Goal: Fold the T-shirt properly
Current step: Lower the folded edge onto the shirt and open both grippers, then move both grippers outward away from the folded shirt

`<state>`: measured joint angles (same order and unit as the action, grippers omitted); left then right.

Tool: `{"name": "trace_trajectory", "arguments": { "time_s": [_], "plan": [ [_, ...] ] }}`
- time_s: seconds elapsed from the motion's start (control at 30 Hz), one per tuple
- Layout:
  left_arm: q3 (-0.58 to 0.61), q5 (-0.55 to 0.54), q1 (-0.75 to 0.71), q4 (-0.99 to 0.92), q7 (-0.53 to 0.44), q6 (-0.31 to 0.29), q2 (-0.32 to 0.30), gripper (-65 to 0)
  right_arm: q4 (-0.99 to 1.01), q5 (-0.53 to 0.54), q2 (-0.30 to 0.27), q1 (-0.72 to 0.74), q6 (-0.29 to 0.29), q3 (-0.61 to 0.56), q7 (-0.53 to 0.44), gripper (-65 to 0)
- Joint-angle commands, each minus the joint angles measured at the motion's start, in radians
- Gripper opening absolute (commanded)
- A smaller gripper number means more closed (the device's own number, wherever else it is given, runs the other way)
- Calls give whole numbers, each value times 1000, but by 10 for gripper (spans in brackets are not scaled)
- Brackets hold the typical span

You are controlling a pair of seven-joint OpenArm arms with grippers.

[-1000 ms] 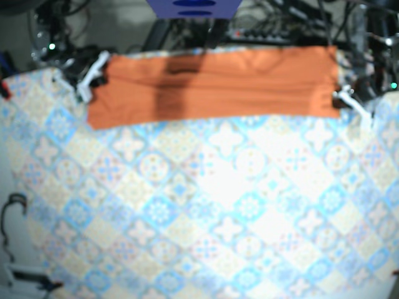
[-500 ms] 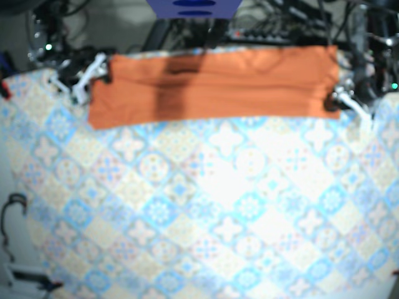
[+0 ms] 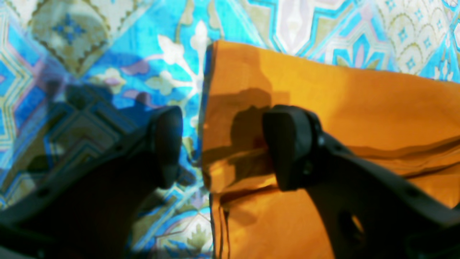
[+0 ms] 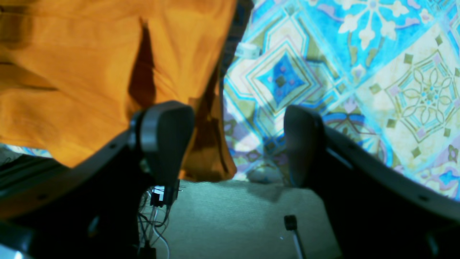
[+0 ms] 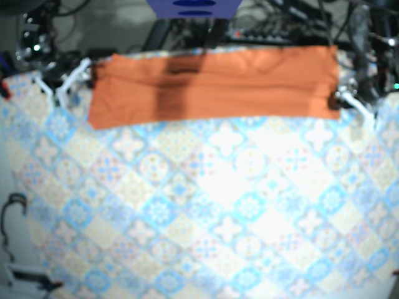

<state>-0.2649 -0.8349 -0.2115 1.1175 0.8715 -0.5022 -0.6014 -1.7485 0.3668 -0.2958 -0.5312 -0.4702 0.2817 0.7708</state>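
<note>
Orange fabric T-shirt (image 5: pixel 212 84) lies as a far strip; left gripper (image 3: pixel 222 147) and right gripper (image 4: pixel 237 144) gape at its ends, probably drawing away next

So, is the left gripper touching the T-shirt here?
Cannot tell. In the left wrist view the left gripper stands open astride the edge of the T-shirt, partly overlapping it, but neither contact nor gap shows plainly.

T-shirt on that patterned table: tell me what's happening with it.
The orange T-shirt lies folded into a long band along the far side of the tablecloth. A two-armed robot is working at its two short ends. The left gripper is open across one end's edge, half over cloth and half over the tablecloth. The right gripper is open beside the other end, holding nothing.
</note>
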Motion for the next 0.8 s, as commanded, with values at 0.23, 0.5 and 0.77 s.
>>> {"name": "trace_trajectory", "arguments": {
  "time_s": [0.23, 0.5, 0.77],
  "plan": [
    [-7, 6, 1, 6, 7, 1, -44, -258, -20, 8, -10, 1, -3, 4, -18, -227],
    [-9, -85, -119, 111, 16, 0, -111, -158, -74, 7, -13, 3, -3, 15, -20, -227],
    [-9, -251, -161, 158, 79, -2, -125, 0, -87, 7, -9, 1, -3, 67, -18, -227]
  ]
}}
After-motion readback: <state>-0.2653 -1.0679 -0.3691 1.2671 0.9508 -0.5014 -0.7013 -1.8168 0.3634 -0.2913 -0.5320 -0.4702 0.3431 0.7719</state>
